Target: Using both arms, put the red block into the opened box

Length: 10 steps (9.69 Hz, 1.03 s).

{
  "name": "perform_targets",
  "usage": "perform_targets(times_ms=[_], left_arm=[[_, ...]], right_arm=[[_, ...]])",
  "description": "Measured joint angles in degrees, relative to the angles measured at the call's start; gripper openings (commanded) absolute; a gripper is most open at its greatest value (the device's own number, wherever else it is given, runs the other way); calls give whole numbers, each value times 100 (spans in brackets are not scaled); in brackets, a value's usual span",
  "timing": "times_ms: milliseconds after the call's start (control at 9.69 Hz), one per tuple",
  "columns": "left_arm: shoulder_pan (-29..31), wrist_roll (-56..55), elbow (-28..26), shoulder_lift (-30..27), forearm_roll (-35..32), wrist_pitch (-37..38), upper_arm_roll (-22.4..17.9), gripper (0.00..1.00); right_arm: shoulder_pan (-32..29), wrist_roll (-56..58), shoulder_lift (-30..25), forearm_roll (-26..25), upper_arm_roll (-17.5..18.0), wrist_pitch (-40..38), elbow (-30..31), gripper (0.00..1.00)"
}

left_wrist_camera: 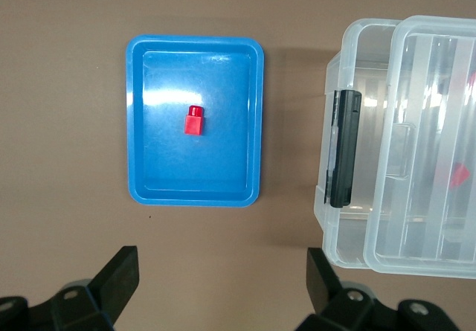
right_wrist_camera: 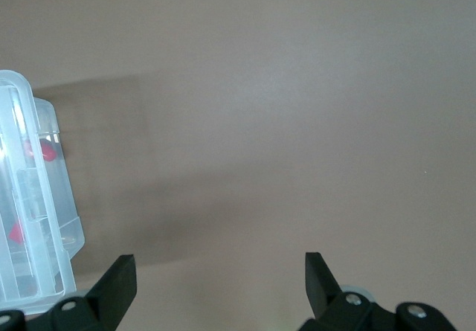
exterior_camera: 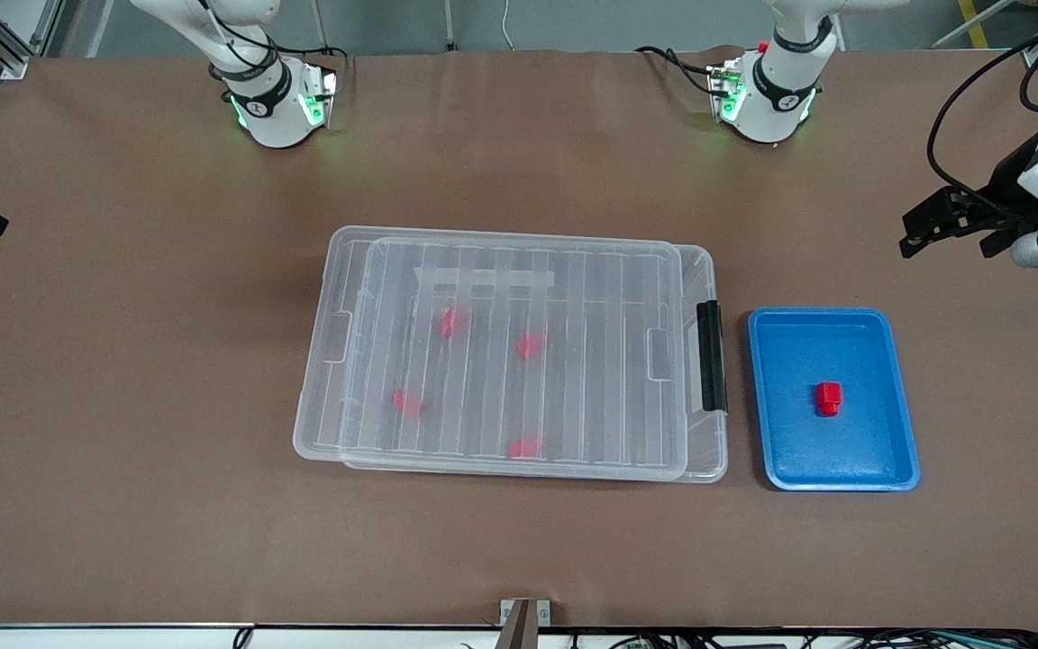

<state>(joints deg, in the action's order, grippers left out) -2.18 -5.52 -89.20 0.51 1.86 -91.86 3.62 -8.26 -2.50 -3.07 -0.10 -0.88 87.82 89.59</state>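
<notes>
Left wrist view — red block [left_wrist_camera: 195, 120] lies in blue tray [left_wrist_camera: 141, 123], apart from the left gripper [left_wrist_camera: 223, 283]'s spread, empty fingers [left_wrist_camera: 119, 275].

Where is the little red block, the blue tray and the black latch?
red block [exterior_camera: 828, 397], front view, on its squarish body.
blue tray [exterior_camera: 899, 388], front view, on its rim.
black latch [left_wrist_camera: 344, 147], left wrist view, on its middle.
</notes>
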Motion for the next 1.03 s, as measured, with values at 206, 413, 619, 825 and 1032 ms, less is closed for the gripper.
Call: perform_targets(times_ms=[206, 413, 619, 825, 1032], left_arm=[[0, 0, -4, 0, 0, 0, 0, 99], [2, 0, 0, 0, 0, 0, -1, 99], [3, 0, 17, 0, 0, 0, -4, 99], [8, 16, 8, 12, 0, -8, -10, 99], [37, 112, -156, 350, 0, -351, -30, 99]], right_arm=[[0, 1, 0, 0, 4, 1, 0, 100], [7, 1, 0, 2, 39, 7, 0, 100], [174, 7, 62, 14, 98, 97, 9, 100], [603, 16, 405, 31, 128, 174, 21, 100], [1332, -34, 941, 77, 156, 350, 33, 100]])
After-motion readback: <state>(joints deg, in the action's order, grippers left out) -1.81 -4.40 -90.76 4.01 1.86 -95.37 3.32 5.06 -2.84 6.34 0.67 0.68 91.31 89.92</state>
